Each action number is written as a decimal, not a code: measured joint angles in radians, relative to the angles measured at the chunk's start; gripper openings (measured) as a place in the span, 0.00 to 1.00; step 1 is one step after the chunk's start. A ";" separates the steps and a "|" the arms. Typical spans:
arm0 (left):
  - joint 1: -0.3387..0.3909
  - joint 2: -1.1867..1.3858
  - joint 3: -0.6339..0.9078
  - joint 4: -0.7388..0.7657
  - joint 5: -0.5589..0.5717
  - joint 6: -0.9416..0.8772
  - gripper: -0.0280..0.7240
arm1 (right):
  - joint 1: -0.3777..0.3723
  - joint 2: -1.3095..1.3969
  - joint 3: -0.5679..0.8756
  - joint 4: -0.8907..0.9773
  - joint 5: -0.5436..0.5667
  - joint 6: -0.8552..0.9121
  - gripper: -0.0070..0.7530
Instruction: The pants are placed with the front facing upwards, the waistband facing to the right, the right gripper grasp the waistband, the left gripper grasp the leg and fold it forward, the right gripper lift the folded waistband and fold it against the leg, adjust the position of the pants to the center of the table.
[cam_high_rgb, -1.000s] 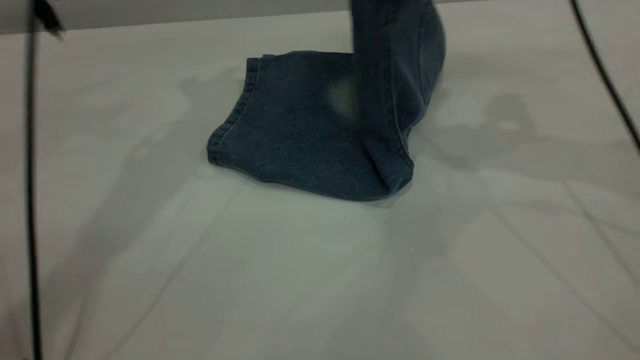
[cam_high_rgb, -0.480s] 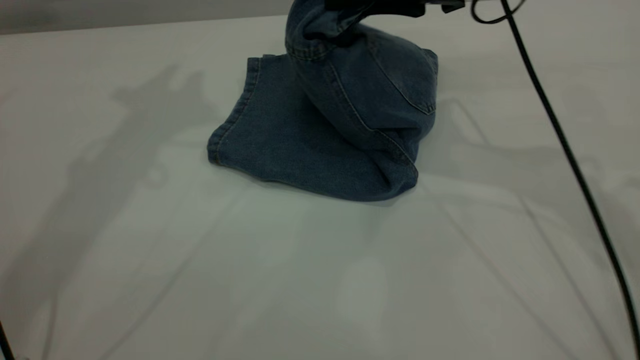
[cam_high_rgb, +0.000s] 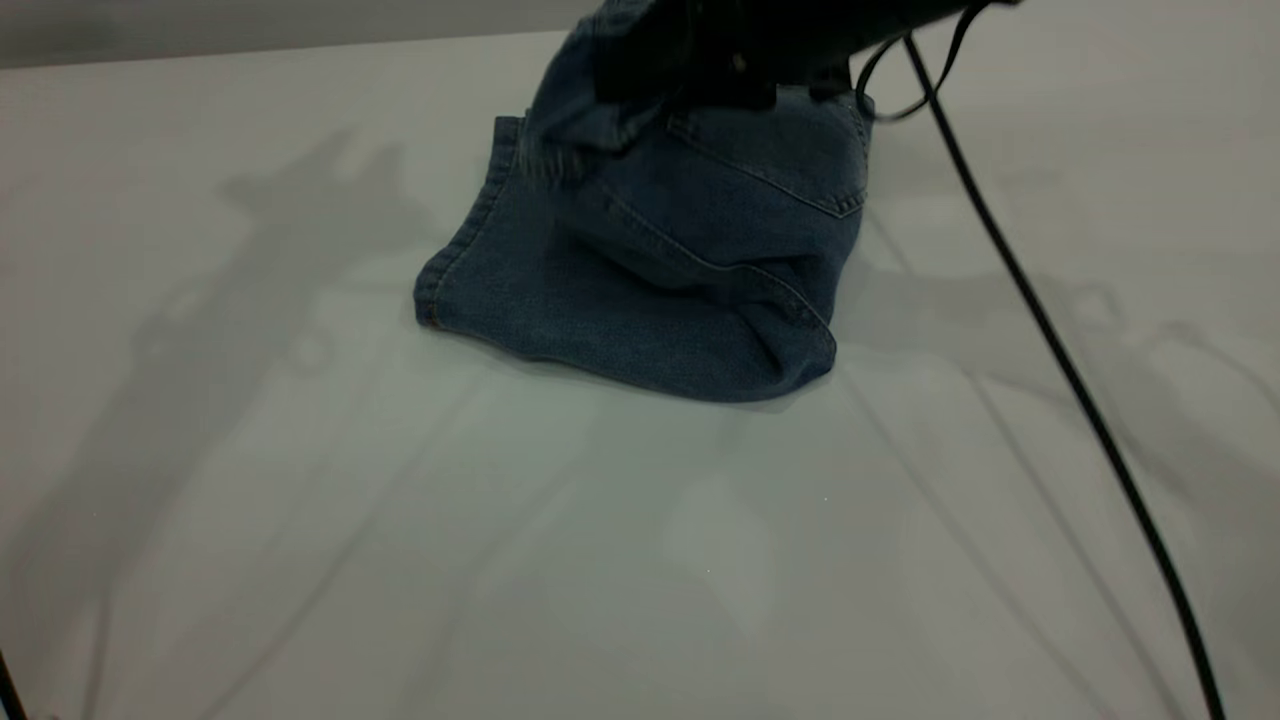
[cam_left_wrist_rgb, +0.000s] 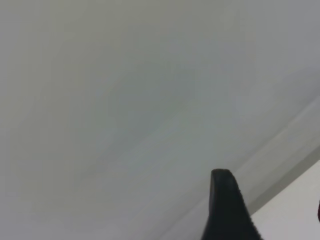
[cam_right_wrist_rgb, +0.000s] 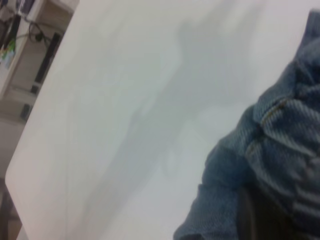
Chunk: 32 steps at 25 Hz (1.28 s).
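Overhead, the right claw (cam_high_rgb: 700, 75) grips the waistband (cam_high_rgb: 560, 140) above the folded pants (cam_high_rgb: 640, 290) at the bench's (cam_high_rgb: 300, 500) far side, hems lying leftward; left claw (cam_left_wrist_rgb: 227, 205) away, grip unclear.

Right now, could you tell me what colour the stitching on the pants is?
Tan, against blue denim on the pants; the right wrist view shows it best.

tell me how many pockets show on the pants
1. A back pocket on the folded-over top layer of the pants, just below the right gripper. Others may be hidden in the folds.
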<state>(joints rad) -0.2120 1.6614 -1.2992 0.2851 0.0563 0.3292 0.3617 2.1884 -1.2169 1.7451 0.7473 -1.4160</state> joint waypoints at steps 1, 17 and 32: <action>0.000 0.000 0.000 0.000 0.001 0.000 0.55 | 0.000 0.006 0.000 0.000 0.001 0.000 0.12; 0.000 0.001 0.000 0.000 0.001 -0.034 0.55 | 0.000 0.010 -0.068 0.000 0.081 -0.026 0.68; 0.000 0.001 0.000 0.000 0.004 -0.035 0.55 | 0.073 0.010 -0.290 -0.496 -0.062 0.720 0.61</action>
<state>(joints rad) -0.2120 1.6623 -1.2992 0.2851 0.0601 0.2942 0.4348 2.1982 -1.5072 1.2495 0.6858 -0.6955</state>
